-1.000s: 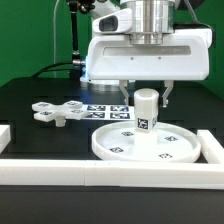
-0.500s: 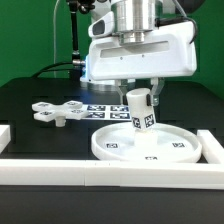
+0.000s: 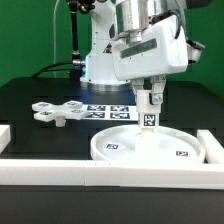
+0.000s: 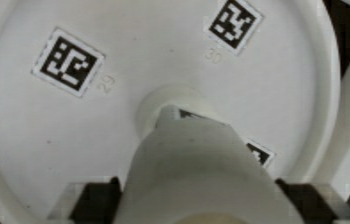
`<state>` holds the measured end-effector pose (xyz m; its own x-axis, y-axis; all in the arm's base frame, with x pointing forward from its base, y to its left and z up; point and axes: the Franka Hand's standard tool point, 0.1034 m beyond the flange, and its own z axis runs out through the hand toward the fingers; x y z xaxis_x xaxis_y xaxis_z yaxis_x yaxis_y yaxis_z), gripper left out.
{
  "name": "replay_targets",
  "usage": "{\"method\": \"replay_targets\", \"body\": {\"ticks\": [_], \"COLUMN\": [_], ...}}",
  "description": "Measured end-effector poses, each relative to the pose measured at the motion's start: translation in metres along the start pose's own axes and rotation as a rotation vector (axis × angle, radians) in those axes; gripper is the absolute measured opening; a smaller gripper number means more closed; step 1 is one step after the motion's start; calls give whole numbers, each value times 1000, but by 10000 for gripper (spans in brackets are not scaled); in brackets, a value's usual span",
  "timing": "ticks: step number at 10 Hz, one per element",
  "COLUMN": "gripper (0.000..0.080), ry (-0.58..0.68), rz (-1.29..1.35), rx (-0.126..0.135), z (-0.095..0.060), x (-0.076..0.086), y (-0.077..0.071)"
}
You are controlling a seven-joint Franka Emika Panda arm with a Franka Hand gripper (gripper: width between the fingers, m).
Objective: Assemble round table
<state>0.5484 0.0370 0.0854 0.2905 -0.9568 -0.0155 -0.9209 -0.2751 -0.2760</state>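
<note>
The large rimmed round disc [image 3: 150, 146] lies flat on the black table near the front rail; it fills the wrist view [image 4: 83, 130]. The short cylindrical leg [image 3: 149, 108] stands upright at the disc's middle, its lower end at the disc's surface; it shows in the wrist view [image 4: 198, 160]. My gripper [image 3: 150, 100] is shut on the leg, one finger on each side [image 4: 97, 198]. The cross-shaped base piece [image 3: 55, 112] lies on the table at the exterior view's left, apart from the gripper.
The marker board [image 3: 105, 110] lies flat behind the disc. White border rails run along the front [image 3: 110, 174] and at the exterior view's left [image 3: 8, 134] and right [image 3: 212, 146]. A green backdrop stands behind.
My gripper has turned about its axis with the leg held in it, so the hand's wide face now looks narrower. The leg has stayed at the disc's middle.
</note>
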Motion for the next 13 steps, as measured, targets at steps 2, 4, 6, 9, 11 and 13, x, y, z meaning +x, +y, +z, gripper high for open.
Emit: {"method": "replay_targets", "body": {"ticks": [2,4,6,9,11,13], "gripper": [409,615,643,649,649,649], "ry": [2,-1,-1,-6,-6,-6], "rz": [49,-15,-122,-384,-503,-624], "rx": [6,2,-4,-6,-7,-8], "z": [1,1,3,3,3,3], "x": [4,3,4,5,6,6], "y": [1,1,-3,-9,-9,-9]}}
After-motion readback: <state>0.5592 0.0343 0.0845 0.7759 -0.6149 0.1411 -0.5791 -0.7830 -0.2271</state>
